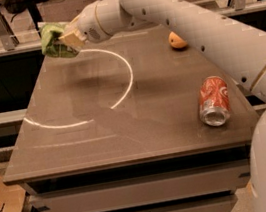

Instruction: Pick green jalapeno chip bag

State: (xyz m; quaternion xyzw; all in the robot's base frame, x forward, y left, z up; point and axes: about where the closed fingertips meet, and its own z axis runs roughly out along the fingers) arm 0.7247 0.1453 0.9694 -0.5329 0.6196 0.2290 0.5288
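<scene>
Brown tabletop (pixel 127 134) w/ red can (pixel 213 100) & orange (pixel 178 40); gripper (pixel 67 39) clamped on green jalapeno chip bag (pixel 52 46), held above far-left corner: lift step, next prob. needs a steady grip.

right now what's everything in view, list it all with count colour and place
green jalapeno chip bag: 1, light green, held in the tool over the table's far left corner
soda can: 1, red and silver, lying on its side near the table's right edge
orange fruit: 1, orange, far right part of the tabletop
pale arcs: 2, white, on the tabletop, left and middle
table: 1, brown, centre of view
arm: 1, white, reaching from the right to the far left
tool: 1, tan, far left, shut on the bag
</scene>
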